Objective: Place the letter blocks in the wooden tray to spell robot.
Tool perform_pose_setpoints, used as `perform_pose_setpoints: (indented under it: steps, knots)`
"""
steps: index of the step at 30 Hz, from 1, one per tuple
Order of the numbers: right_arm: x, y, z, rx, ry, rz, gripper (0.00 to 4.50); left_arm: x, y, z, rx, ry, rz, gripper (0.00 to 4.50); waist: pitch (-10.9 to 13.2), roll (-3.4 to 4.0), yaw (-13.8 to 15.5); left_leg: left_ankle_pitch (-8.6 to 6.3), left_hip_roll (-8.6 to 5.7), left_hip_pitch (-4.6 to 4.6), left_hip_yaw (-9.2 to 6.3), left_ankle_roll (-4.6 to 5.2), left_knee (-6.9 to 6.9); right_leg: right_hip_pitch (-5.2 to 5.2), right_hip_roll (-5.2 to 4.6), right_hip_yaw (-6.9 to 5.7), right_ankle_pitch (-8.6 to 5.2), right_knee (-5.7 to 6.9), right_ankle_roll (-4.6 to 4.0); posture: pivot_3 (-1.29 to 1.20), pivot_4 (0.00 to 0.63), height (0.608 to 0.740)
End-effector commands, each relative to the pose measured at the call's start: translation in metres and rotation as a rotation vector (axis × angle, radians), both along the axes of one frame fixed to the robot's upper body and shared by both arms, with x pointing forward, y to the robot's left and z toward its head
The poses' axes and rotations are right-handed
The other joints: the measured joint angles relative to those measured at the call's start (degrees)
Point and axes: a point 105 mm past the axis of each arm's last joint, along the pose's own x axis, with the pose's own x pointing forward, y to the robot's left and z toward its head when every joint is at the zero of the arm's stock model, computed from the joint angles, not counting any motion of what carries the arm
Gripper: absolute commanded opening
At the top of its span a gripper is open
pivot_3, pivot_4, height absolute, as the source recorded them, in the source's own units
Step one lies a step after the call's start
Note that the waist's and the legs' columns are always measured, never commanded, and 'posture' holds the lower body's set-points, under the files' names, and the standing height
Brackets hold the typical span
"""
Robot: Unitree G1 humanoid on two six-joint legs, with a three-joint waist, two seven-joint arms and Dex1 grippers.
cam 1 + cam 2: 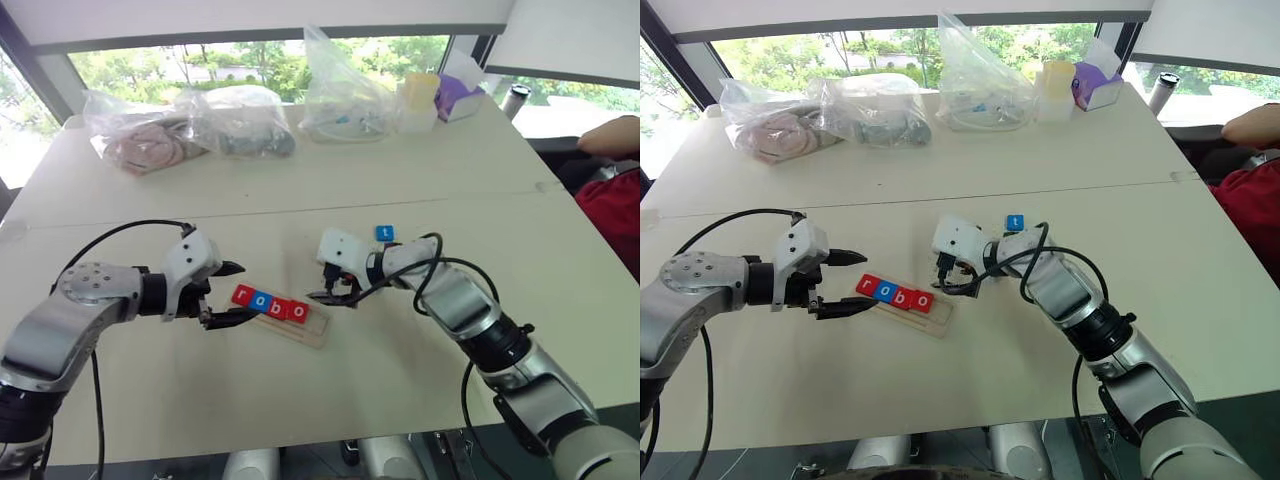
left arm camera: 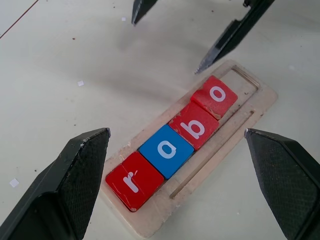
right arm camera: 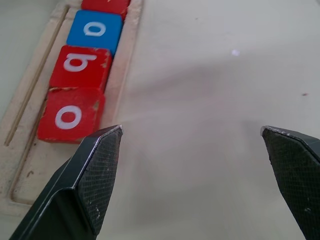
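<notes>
While four letter blocks already sit in the wooden tray (image 1: 312,331) reading r, o, b, o, the fifth, the blue t block (image 1: 385,233), lies loose on the counter (image 1: 300,390), apart from the tray. The right hand (image 1: 334,290) hovers with its fingers spread and empty just off the tray's open end, beside the last red o block (image 2: 214,96); the t block lies on the far side of this hand, just past its wrist. The left hand (image 1: 228,292) is also spread and empty, at the tray's r end, so the whole tray and the right hand stand between it and the t block. The right hand is clearly the nearer one. The tray's long axis runs roughly from one hand toward the other, and the vacant slot sits at the right hand's end, so I judge the coming move is the right hand's reach to the last red o block, to straighten it
</notes>
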Motion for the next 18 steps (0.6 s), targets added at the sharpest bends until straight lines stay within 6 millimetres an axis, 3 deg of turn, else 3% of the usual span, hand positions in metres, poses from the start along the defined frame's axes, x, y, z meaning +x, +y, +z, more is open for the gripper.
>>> perform_pose_setpoints:
  steps: [1,14,18]
  knots:
    - [-0.003,0.006,0.007,0.015,-0.035,0.038,4.48,-0.001,-0.003,0.007,-0.008,-0.022,-0.013,4.5,0.0,0.0,0.06,0.0,0.0,0.0,-0.02,0.0,0.0,0.01,0.0,-0.02,0.0,0.0,0.0,0.0,0.15,0.74]
    - [-0.016,0.015,0.004,0.031,0.007,0.09,4.48,0.0,-0.002,0.006,-0.01,-0.022,0.0,4.5,0.0,0.0,0.06,0.0,0.0,0.0,-0.04,0.0,0.04,0.02,0.0,-0.06,0.01,0.02,-0.01,0.0,0.15,0.74]
    - [-0.011,0.012,0.007,0.029,-0.021,0.059,4.48,0.0,-0.003,0.006,-0.013,-0.022,-0.001,4.5,0.0,0.0,0.06,0.0,0.0,0.0,-0.04,0.0,0.05,0.02,0.0,-0.06,0.01,0.02,-0.01,0.0,0.15,0.74]
